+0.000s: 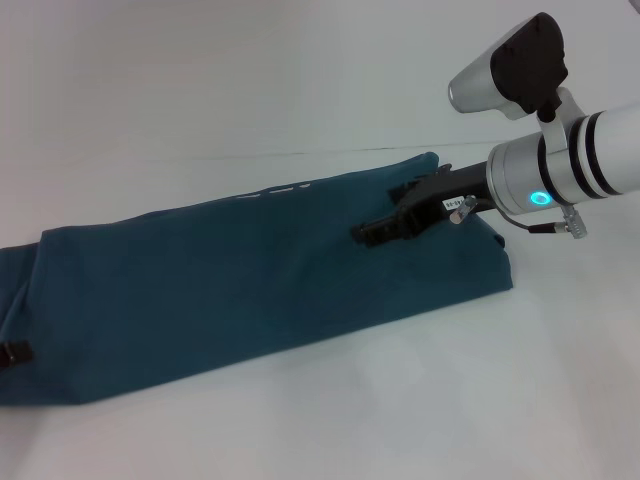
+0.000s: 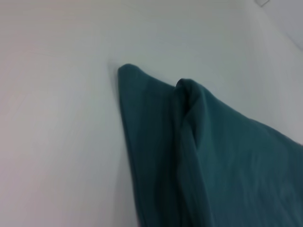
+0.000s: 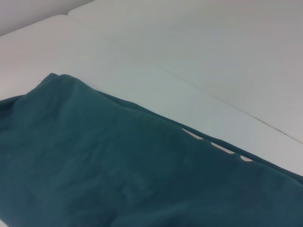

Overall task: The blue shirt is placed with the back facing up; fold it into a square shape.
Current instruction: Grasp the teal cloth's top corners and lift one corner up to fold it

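Here the right tool (image 1: pixel 385 225) reaches in from the right, held low over the shirt's (image 1: pixel 250 280) right end; whether it is open I cannot tell. The shirt lies as a long band across the white surface (image 1: pixel 300 80). Left tool (image 1: pixel 12 353) barely shows at its left end.

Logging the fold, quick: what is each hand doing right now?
Left hand: at the shirt's left end, grip cannot be told.
Right hand: over the shirt, cannot be told.

In our left wrist view we see the blue shirt (image 2: pixel 222 156) lying on the white table (image 2: pixel 57 118). One rounded corner ends on bare table. A raised fold runs beside that corner.
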Robot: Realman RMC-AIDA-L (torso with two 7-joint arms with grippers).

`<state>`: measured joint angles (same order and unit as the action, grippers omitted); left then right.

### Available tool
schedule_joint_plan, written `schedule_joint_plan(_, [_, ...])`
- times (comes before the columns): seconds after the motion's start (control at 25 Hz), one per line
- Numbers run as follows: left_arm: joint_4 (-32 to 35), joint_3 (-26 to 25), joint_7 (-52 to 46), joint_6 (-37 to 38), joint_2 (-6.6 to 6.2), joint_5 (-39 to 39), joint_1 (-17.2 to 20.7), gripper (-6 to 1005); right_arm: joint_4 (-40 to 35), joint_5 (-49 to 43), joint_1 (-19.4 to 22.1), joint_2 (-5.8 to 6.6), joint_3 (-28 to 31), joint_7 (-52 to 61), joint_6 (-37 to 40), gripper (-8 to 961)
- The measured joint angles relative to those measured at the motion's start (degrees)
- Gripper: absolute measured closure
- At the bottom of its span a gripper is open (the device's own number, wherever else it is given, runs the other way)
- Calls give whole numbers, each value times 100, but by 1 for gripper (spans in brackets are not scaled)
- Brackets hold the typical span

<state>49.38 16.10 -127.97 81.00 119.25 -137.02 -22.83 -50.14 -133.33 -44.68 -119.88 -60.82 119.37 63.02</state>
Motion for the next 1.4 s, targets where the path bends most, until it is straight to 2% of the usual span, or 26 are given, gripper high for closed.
schedule_joint_plan(0.92, [236,71,-152,168,-25,-257,-30,65,-34,0,-41,0,0,8,-9,25])
schedule_joint_plan(1.4, [248,407,-314,67,0,-258,-57,66,-40,0,-49,0,-1,5,-4,25])
